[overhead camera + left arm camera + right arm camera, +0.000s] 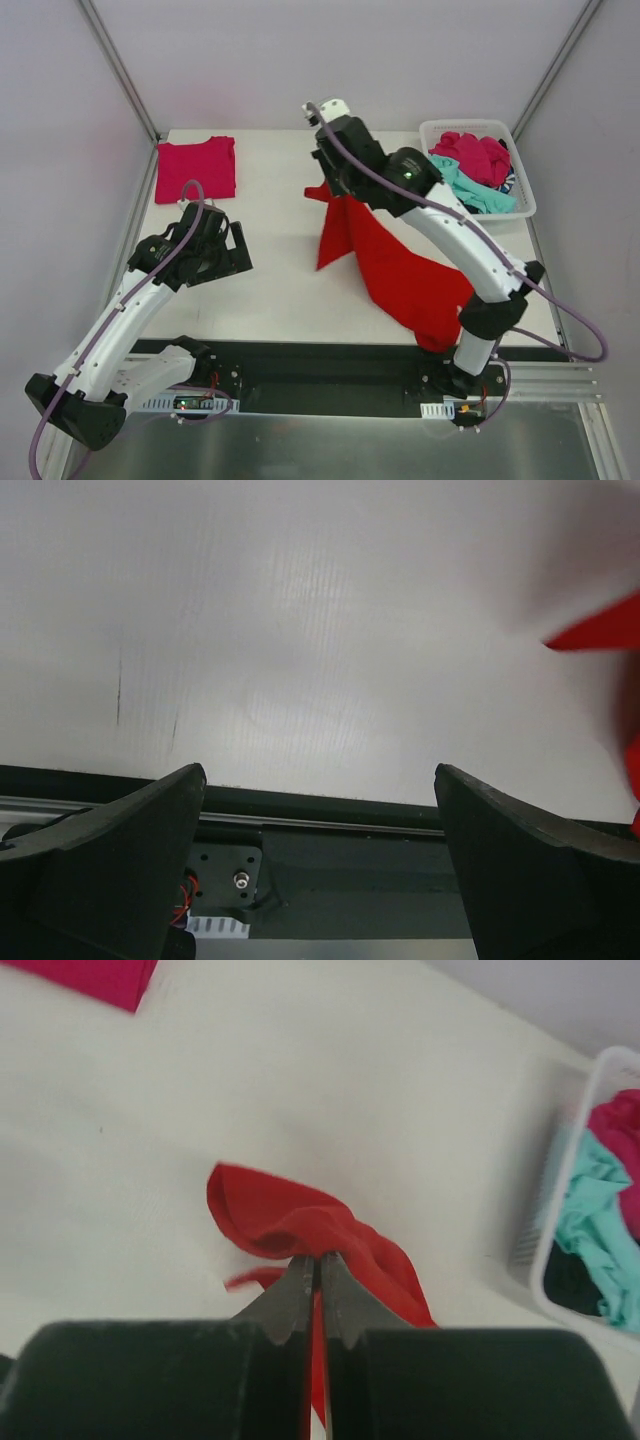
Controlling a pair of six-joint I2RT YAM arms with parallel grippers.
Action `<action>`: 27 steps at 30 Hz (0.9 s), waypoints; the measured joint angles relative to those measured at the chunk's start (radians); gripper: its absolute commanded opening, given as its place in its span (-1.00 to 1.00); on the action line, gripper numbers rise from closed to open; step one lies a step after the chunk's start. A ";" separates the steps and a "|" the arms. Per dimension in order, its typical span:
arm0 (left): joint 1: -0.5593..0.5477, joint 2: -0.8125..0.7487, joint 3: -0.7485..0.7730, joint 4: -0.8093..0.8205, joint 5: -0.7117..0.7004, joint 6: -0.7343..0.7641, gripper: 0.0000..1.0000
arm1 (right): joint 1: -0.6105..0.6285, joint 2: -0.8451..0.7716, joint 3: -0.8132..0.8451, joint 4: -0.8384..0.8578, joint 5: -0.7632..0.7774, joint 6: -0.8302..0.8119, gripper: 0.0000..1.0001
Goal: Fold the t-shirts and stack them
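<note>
A large bright red t-shirt trails from mid-table toward the right arm's base. My right gripper is shut on a bunched edge of the red t-shirt and holds it above the table. A folded magenta-pink t-shirt lies flat at the far left; its corner shows in the right wrist view. My left gripper hovers open over bare table at the left, nothing between its fingers. A red edge of the shirt shows at the right of the left wrist view.
A white lattice basket at the far right holds magenta, teal and dark shirts. The basket is also at the right of the right wrist view. Grey walls enclose the table on three sides.
</note>
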 measured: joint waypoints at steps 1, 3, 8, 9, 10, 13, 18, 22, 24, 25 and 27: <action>0.000 0.000 -0.001 0.000 -0.003 0.000 0.98 | 0.006 0.038 0.003 -0.002 -0.028 0.009 -0.99; 0.000 0.000 -0.001 0.000 -0.006 0.000 0.97 | 0.018 0.093 0.023 -0.011 -0.073 0.023 -0.99; 0.000 -0.002 -0.010 0.004 -0.007 -0.006 0.98 | 0.031 0.100 0.121 -0.008 -0.128 0.031 -0.99; 0.000 -0.005 -0.019 0.009 -0.007 -0.011 0.98 | 0.030 0.082 0.130 0.000 -0.130 0.030 -0.99; 0.000 -0.008 -0.032 0.011 -0.009 -0.018 0.98 | 0.030 0.057 0.133 0.005 -0.131 0.030 -0.99; 0.025 -0.025 -0.072 0.011 -0.024 -0.027 0.98 | 0.027 -0.014 0.135 0.005 -0.133 0.029 -0.99; 0.315 -0.062 -0.094 0.016 0.026 0.037 0.98 | 0.023 -0.075 0.114 0.009 -0.132 0.030 -0.99; 0.504 -0.033 -0.093 0.024 0.103 0.121 0.99 | 0.014 -0.076 0.029 0.011 -0.124 0.032 -0.98; 0.594 -0.001 -0.096 0.039 0.161 0.155 0.99 | -0.012 -0.076 -0.042 0.010 -0.129 0.039 -0.99; 0.632 0.014 -0.098 0.047 0.183 0.165 0.98 | -0.034 -0.076 -0.077 0.012 -0.132 0.042 -0.99; 0.670 0.029 -0.104 0.059 0.220 0.179 0.98 | -0.093 -0.076 -0.136 0.006 -0.146 0.045 -0.99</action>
